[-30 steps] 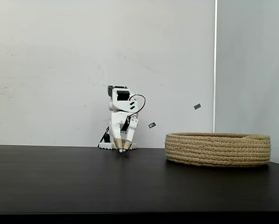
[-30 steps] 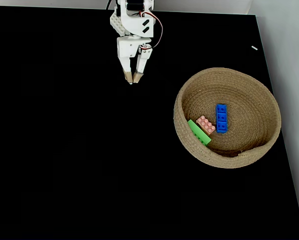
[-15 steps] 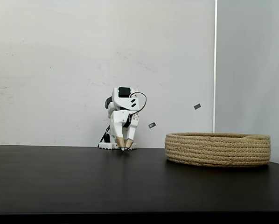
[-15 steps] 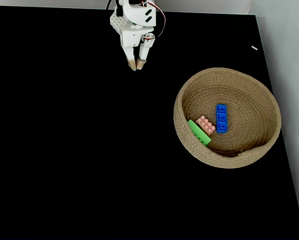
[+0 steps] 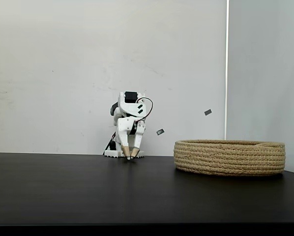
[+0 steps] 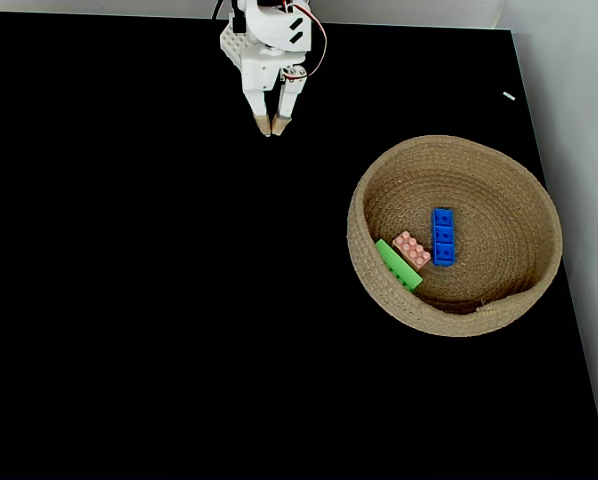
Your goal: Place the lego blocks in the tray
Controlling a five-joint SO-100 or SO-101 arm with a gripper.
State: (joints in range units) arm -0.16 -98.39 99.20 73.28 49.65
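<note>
Lego blocks, blue (image 6: pixel 443 237), salmon-pink (image 6: pixel 411 250) and longer green (image 6: pixel 397 265), lie inside the tan rope tray (image 6: pixel 374 176); the empty claw (image 6: pixel 273 131) hangs closed above the black bench (image 6: pixel 159 300).

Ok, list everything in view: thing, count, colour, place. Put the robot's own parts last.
Tray: one, tan coiled rope, at the right of the table in both fixed views.
Blue lego block: one, blue, inside the tray.
Pink lego block: one, salmon pink, inside the tray, between blue and green.
Green lego block: one, bright green, inside the tray by its near-left wall.
Table: one, black.
Wall: white, behind the table.
Arm: one, white, at the table's far edge.
Claw: one, tan-tipped, shut, empty, pointing down beside the base.
</note>
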